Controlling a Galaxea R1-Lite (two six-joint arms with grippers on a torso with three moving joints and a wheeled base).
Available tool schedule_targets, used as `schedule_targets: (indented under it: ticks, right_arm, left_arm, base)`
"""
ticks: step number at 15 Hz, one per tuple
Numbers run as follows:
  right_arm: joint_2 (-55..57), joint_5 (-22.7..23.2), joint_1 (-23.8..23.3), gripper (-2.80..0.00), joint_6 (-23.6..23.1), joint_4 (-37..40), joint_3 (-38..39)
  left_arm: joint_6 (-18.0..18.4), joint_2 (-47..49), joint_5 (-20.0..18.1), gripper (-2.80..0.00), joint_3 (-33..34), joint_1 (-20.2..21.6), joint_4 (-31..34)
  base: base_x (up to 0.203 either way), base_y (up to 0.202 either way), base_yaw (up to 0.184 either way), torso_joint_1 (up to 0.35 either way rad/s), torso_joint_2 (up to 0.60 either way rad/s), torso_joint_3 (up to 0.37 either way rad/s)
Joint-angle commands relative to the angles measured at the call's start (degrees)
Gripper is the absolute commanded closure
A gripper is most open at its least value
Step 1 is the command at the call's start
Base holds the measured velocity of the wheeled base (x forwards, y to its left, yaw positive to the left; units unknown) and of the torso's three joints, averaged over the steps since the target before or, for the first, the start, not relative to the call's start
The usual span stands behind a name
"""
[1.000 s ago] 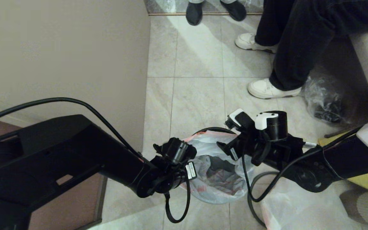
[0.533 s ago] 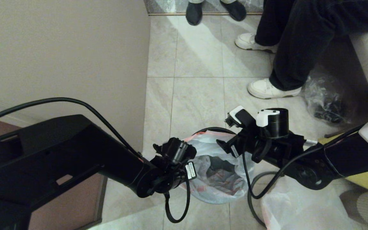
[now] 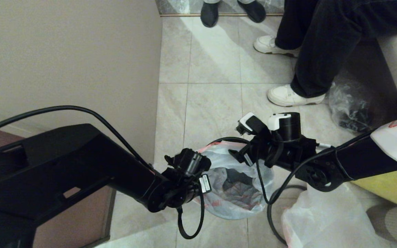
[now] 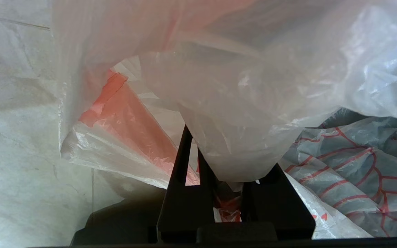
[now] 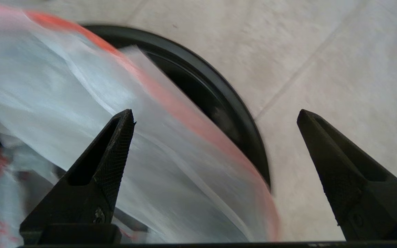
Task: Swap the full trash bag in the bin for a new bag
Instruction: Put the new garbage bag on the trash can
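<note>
The new bag [image 3: 234, 193], thin white plastic with an orange-red hem and red print, lies spread inside the bin, whose black rim [image 5: 219, 93] shows in the right wrist view. My left gripper [image 4: 226, 162] is at the bag's near-left edge, shut on a fold of its hem [image 4: 122, 120]. My right gripper [image 5: 215, 113] hangs open over the bin's far side, with the bag's hem edge [image 5: 184, 113] running between its fingers, one finger [image 5: 115, 144] over the plastic and the other over the floor. The full trash bag [image 3: 322, 220] lies on the floor at the near right.
A wall [image 3: 81, 69] stands close on the left. A seated person's legs and white shoes [image 3: 289, 96] are just beyond the bin. A clear bag with dark lumps [image 3: 350, 110] and a yellow bag [image 3: 388, 186] lie on the right.
My right arm has shifted left and a little farther away, over the bin's far rim. The left gripper has kept its hold in place.
</note>
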Motion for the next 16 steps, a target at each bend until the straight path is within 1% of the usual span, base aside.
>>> schedule_targets:
  ticks: [1,5,6,11,16]
  right_arm:
    - [1.68,0.03,1.49,-2.80,-0.27,0.87,-2.60]
    - [4.83,-0.06,2.16,-2.80,-1.60,1.88,-6.46]
    - [5.01,-0.06,2.09,0.00,-1.72,2.93,-7.49]
    - [5.15,-0.24,2.25,0.00,-1.65,4.87,-11.30]
    - [4.21,-0.32,2.25,0.00,-1.65,6.19,-11.39]
  left_arm:
    - [-0.27,0.06,0.13,0.00,-0.01,-0.12,-0.11]
    - [-0.27,0.06,0.13,0.00,-0.01,-0.19,-0.11]
    - [-0.27,0.06,0.13,0.00,-0.01,-0.19,-0.11]
    - [-0.27,0.06,0.13,0.00,-0.01,-0.19,-0.11]
    - [-0.27,0.06,0.13,0.00,-0.01,-0.19,-0.11]
  base:
    - [0.000,0.000,0.000,0.000,0.00,0.000]
    - [0.000,0.000,0.000,0.000,0.00,0.000]
    - [0.000,0.000,0.000,0.000,0.00,0.000]
    - [0.000,0.000,0.000,0.000,0.00,0.000]
    - [0.000,0.000,0.000,0.000,0.00,0.000]
